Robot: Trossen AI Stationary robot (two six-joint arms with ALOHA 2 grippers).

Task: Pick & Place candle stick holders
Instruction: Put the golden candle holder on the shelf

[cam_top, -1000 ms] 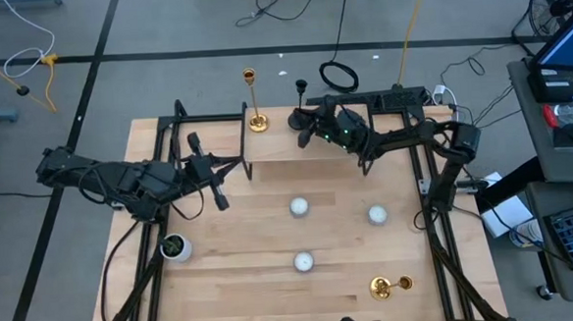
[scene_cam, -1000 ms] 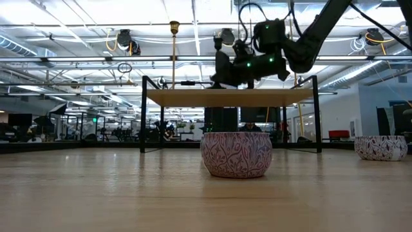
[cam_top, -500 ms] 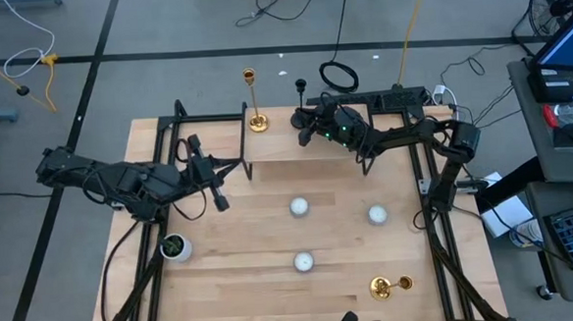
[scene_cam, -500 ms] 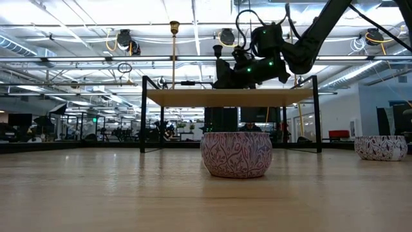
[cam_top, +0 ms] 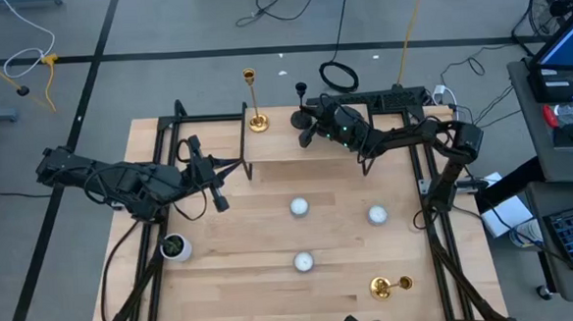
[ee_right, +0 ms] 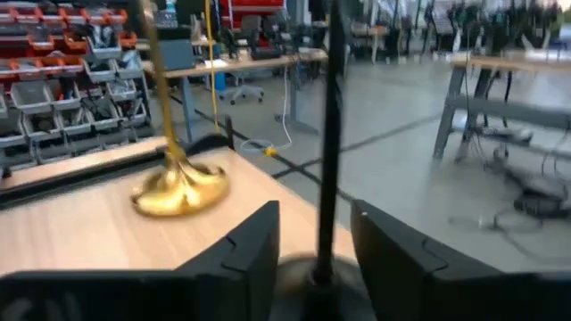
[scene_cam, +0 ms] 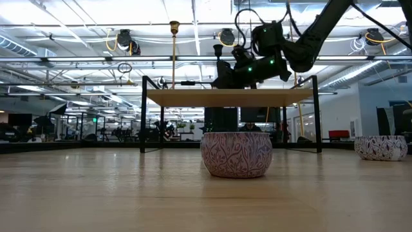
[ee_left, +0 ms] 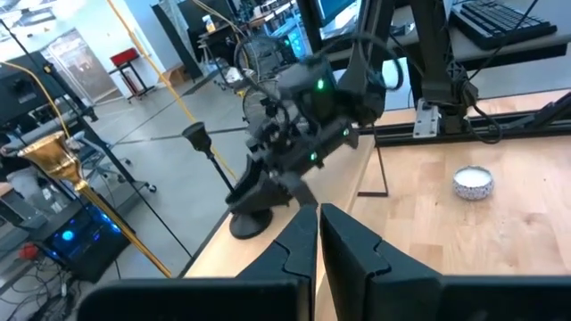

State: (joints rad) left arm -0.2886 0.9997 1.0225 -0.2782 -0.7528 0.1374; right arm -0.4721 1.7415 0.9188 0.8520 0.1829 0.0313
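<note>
High view: compared with one second earlier, the right hand has shifted slightly away from the raised wooden shelf's back corner, and the short matte black candlestick is still at the fingertips, partly overlapped by them. The right wrist view shows the black stem standing upright between the two dark fingers, which are parted with a gap on either side of it; the base is cut off at the frame edge. An upright tall shiny gold candlestick stands just beside on the same shelf. A second gold candlestick lies on its side on the light wooden bench, well apart from both hands. The left hand waits over the bench's left part, fingers nearly together in the left wrist view.
</note>
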